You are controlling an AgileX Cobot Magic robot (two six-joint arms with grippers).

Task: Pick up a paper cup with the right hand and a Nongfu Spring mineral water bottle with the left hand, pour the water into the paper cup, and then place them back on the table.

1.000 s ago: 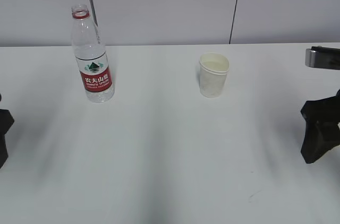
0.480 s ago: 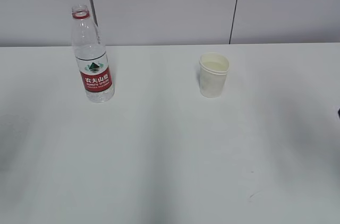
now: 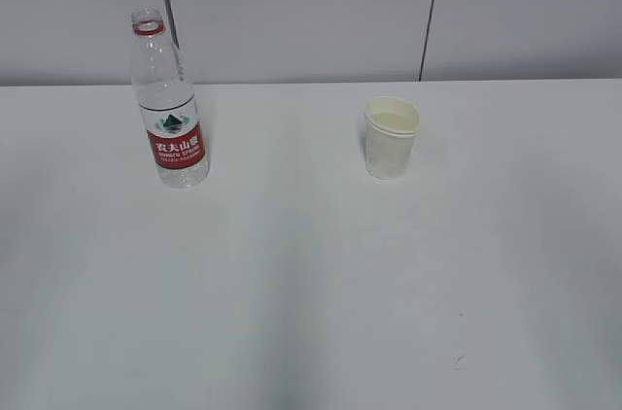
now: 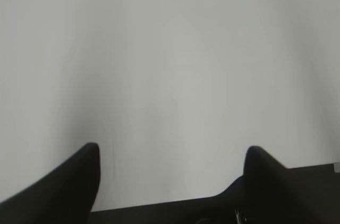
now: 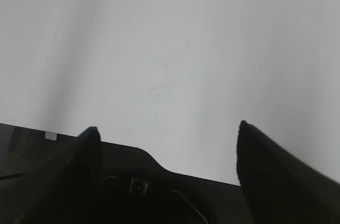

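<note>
The white surface (image 3: 311, 274) carries the uncapped Nongfu Spring mineral water bottle (image 3: 168, 104), upright at the back left, and the paper cup (image 3: 391, 137), upright and well apart to its right. The left gripper (image 4: 172, 155) and the right gripper (image 5: 166, 131) both stand wide apart over bare surface, holding nothing.

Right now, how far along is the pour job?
It looks finished. The paper cup stands upright on the table with liquid inside, and the uncapped bottle stands apart to its left. The left hand and right hand are open, holding nothing. Nothing seems left.
</note>
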